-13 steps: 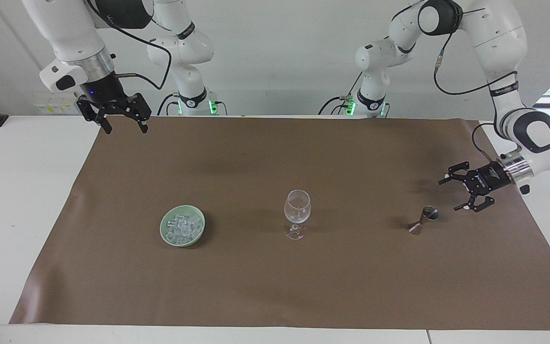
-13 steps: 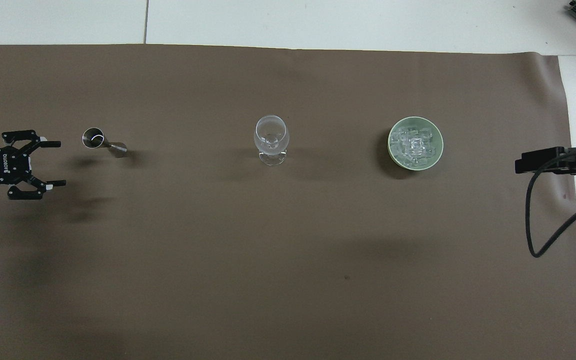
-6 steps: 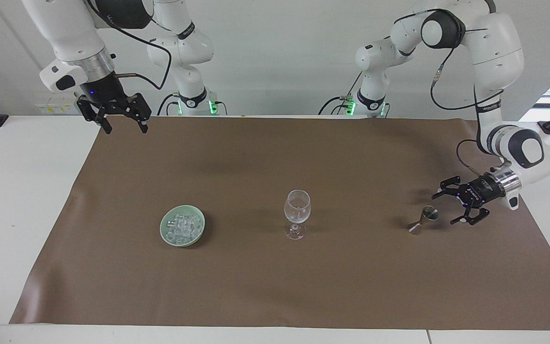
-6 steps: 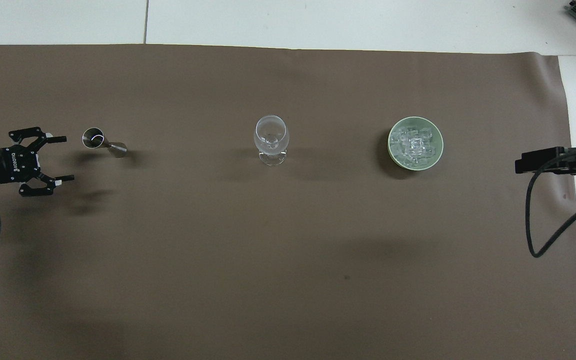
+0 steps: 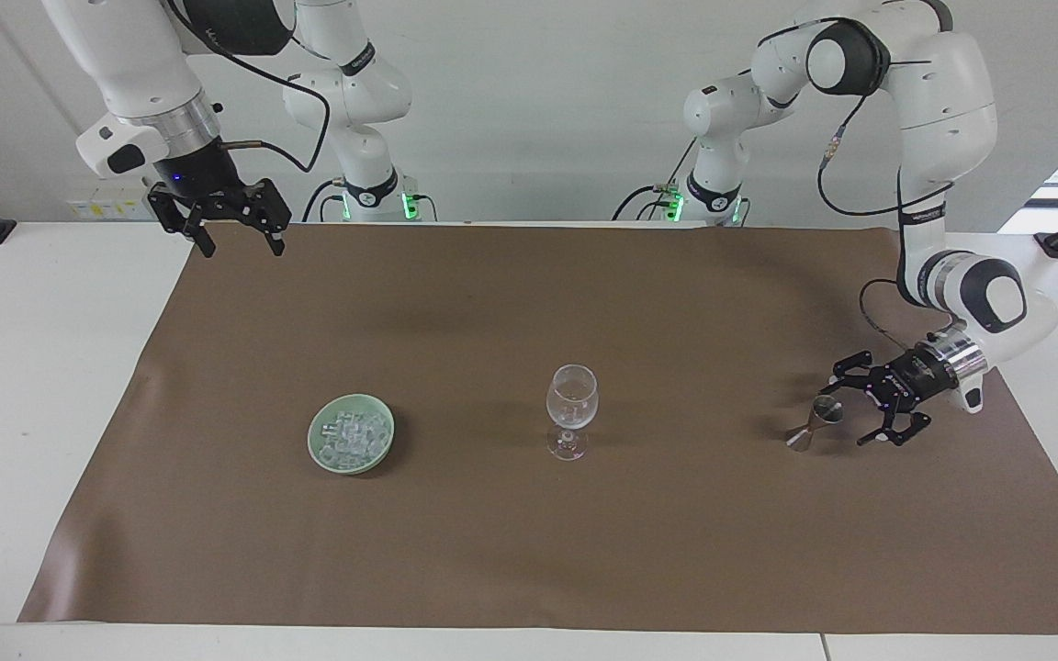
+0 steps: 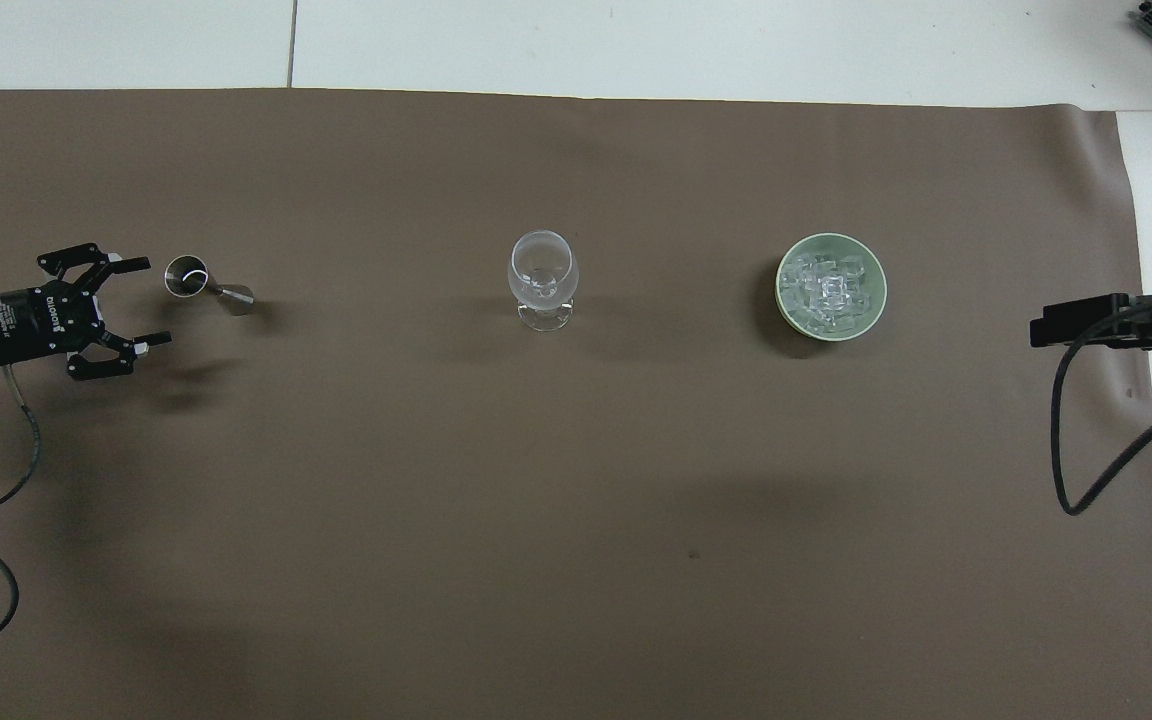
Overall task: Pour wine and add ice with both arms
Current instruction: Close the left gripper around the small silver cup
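Left gripper (image 5: 846, 410) low over the brown mat (image 5: 529, 551) at the left arm's end of the counter (image 5: 51, 367), fingers spread wide, turned sideways and just beside the jigger (image 5: 816, 422). Nothing held. The jigger is a small steel double cone, standing upright on a narrow foot, apart from the fingers.

Right gripper (image 5: 237, 234) waits high over the mat's short edge at the right arm's end, fingers wide, empty.

Wine glass (image 5: 571, 411) upright mid-mat, bowl appears to hold little or nothing. Ice (image 5: 352, 439) piled in the pale green dish (image 5: 320, 448), toward the right arm's end, well apart from the glass.

Risks, as I judge them:
- The jigger is top-heavy looking and narrow at the waist. A finger that arrives off-centre is likely to nudge the rim and tip it, spilling whatever it carries. Whether it holds liquid cannot be told.
- Closing on the flared cup, not the waist, may squeeze it upward out of the fingers.
- Glass stem is slender; a low carry toward it could knock the bowl.
- Ice cubes are small and slick; expect slips once the right arm goes in.
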Tool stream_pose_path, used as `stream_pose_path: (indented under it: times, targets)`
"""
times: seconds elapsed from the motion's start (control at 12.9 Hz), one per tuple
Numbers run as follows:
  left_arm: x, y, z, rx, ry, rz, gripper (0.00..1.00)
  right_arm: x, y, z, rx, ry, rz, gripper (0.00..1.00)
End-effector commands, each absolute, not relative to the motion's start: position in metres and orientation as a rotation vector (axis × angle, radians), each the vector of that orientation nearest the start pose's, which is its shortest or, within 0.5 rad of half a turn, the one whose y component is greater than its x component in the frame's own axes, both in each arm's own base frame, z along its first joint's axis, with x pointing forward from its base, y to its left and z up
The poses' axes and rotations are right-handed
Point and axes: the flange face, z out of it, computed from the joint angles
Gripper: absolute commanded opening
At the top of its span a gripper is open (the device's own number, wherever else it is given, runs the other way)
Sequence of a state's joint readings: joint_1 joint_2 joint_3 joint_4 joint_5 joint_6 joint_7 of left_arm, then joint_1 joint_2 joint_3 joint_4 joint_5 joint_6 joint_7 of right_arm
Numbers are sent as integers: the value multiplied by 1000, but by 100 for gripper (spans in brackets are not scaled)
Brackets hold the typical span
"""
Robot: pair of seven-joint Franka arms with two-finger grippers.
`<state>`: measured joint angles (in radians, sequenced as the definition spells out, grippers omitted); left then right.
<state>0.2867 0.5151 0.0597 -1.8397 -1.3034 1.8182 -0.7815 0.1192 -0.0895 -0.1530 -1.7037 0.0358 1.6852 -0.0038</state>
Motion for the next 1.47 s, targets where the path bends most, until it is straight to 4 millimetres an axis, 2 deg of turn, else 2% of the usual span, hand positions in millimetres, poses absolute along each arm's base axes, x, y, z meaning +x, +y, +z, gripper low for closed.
stream_pose_path:
  times: [0.0,0.08,0.31,0.93,1.08,1.39]
  targets:
    - [611,124,251,1203,1650,-762,100,537,-20,620,-3082,34,-101,100]
    - [612,124,250,1201,1656,-752,100,537,-20,620,-3082,34,-101,100]
    - [615,106,246,1189,1658,-749,100,537,-20,620,-3082,34,-101,100]
    - [614,94,241,1179,1660,-762,100,537,-20,620,-3082,34,-101,100]
    - [613,94,240,1173,1663,-766,84,537,-20,620,-3082,34,-101,100]
    - [613,95,240,1169,1665,-766,80,537,-20,620,-3082,34,-101,100]
